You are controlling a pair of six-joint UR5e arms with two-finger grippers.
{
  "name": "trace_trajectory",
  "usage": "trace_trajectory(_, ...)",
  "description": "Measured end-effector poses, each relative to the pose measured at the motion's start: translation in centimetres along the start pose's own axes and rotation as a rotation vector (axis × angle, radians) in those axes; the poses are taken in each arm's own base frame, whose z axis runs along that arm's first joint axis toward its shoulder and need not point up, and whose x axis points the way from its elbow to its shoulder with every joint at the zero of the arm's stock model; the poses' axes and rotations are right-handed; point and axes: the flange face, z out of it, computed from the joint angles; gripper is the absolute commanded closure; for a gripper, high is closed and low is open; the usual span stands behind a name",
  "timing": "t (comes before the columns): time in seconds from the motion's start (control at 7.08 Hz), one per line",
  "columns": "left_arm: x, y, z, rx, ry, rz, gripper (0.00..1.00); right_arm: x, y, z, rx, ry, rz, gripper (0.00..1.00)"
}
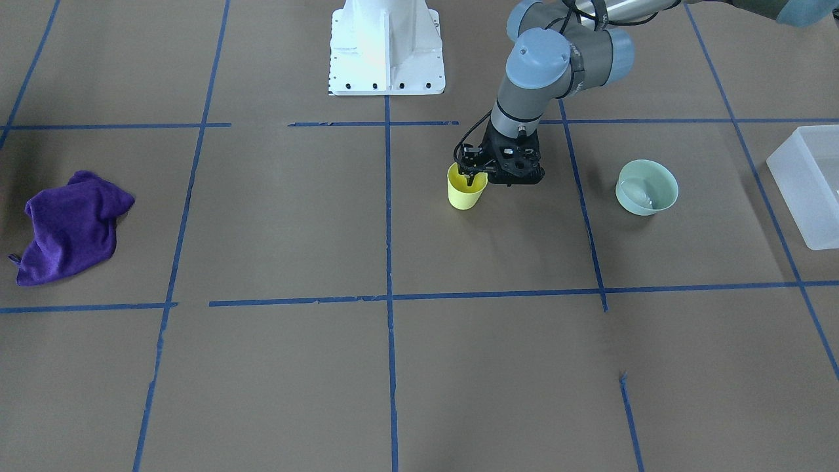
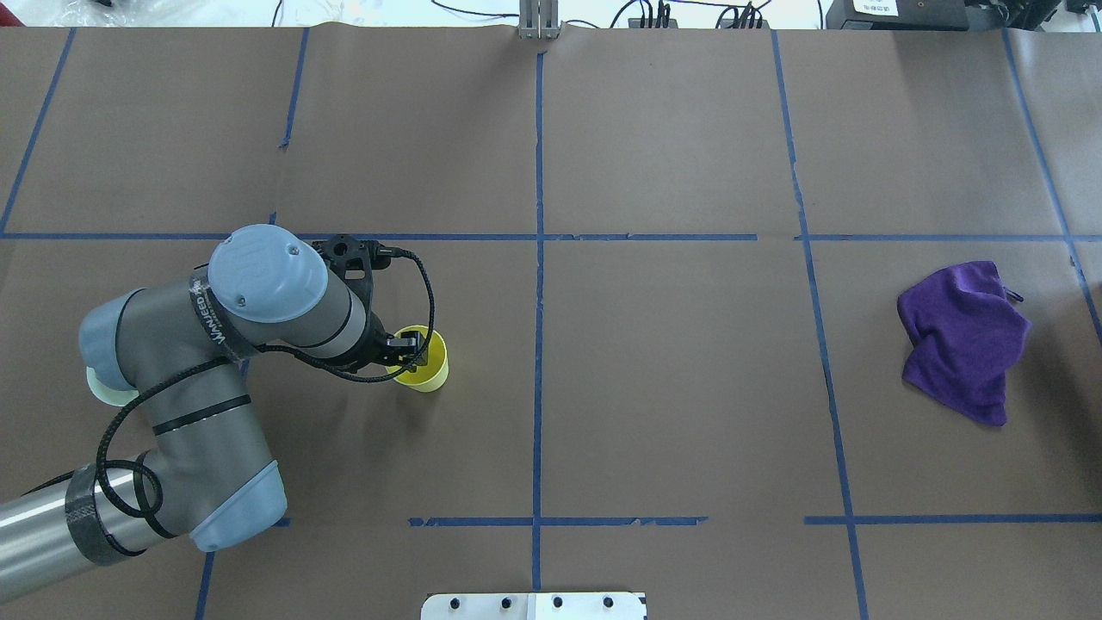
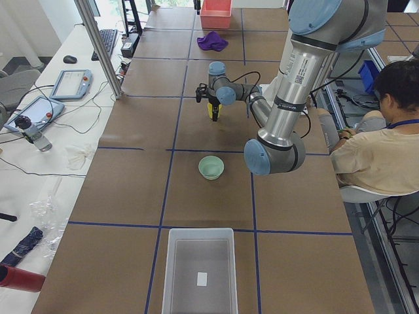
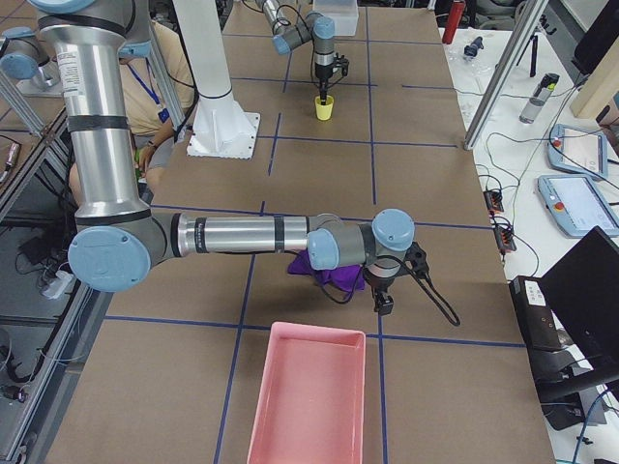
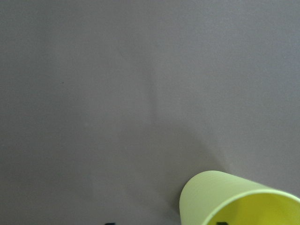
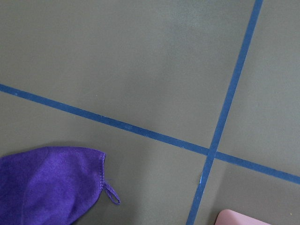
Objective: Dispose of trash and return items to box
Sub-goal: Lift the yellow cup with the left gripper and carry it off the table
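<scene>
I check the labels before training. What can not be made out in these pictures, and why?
- Left gripper: fingertips reach into the yellow cup; the grip is unclear in every view.
- Right gripper: seen only in the exterior right view, too small.
- Mint bowl: overhead, the left arm covers most of it.
- Box: front-facing, cut by the edge.

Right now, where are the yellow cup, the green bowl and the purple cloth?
yellow cup (image 1: pixel 467 196): front-facing view, on its outer wall.
green bowl (image 1: pixel 652 176): front-facing view, on its inner wall.
purple cloth (image 1: pixel 69 226): front-facing view, middle of the cloth.
</scene>
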Motion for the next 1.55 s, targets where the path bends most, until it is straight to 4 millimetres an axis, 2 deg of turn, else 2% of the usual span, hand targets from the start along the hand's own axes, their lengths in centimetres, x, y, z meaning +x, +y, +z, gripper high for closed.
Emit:
trace_trajectory(0.28, 0.3, 0.1, -0.3, 0.001, 0.008, -0.007, 1.0, -0.1, -0.1, -0.1, 0.002, -0.001, -0.001, 0.0)
trace_trajectory(0.42, 0.6, 0.2, -1.2, 0.008, 0.024, -0.014, 1.0, -0.2, -0.1, -0.2, 0.004, -0.003, -0.003, 0.0)
trace_trajectory(0.56, 0.4, -0.1, -4.4, 0.04, 0.062, -0.023, 1.0, -0.3, -0.2, -0.3, 0.007, -0.004, -0.005, 0.0)
trace_trajectory(0.71, -1.3, -1.5, -8.5, 0.094, 0.092, -0.046, 1.0, -0.4, -0.3, -0.4, 0.009, -0.004, -0.006, 0.0)
trace_trajectory(0.85, -4.5, -3.2, -11.9, 0.15, 0.089, -0.076, 1.0, -0.5, -0.4, -0.5, 0.01, -0.004, -0.001, 0.0)
trace_trajectory(0.99, -8.7, -4.2, -13.6, 0.184, 0.049, -0.068, 1.0, -0.6, -0.5, -0.6, 0.013, -0.005, 0.01, 0.0)
trace_trajectory(1.55, -33.0, -6.5, -16.7, 0.234, -0.229, 0.252, 1.0, -1.7, -0.7, -1.6, 0.035, -0.008, 0.052, 0.0)
